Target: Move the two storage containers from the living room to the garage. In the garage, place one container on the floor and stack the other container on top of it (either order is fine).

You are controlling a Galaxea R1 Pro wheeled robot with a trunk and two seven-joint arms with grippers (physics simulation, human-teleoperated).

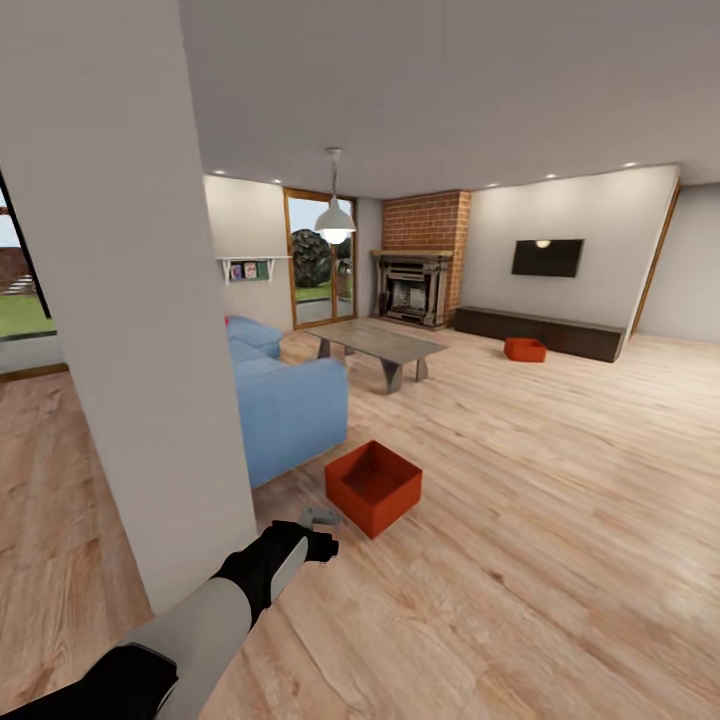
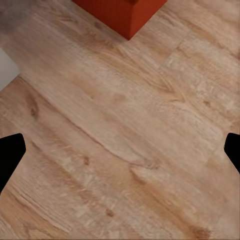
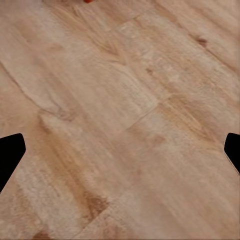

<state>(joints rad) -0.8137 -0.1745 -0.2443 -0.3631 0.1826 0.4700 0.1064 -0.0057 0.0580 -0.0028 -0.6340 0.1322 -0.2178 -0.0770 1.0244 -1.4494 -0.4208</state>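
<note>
storage containers [image 1: 373, 487] [image 1: 525, 349]: 2 | sofa [image 1: 285, 400]: 1 | low table [image 1: 385, 343]: 1

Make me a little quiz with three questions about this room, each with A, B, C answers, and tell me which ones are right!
1. Where is the nearer storage container?
A. On the grey table
B. On the wood floor by the blue sofa
C. On the fireplace

2. How many orange-red containers are there?
A. One
B. Two
C. Four

3. What is the left gripper doing?
A. Open, holding nothing
B. Squeezing a container
C. Holding a lamp

Answers:
1. B: it sits on the wood floor beside the blue sofa.
2. B: one is near the sofa; the farther storage container sits by the dark cabinet.
3. A: in the left wrist view its fingers stand wide apart with just floor between them.
</note>
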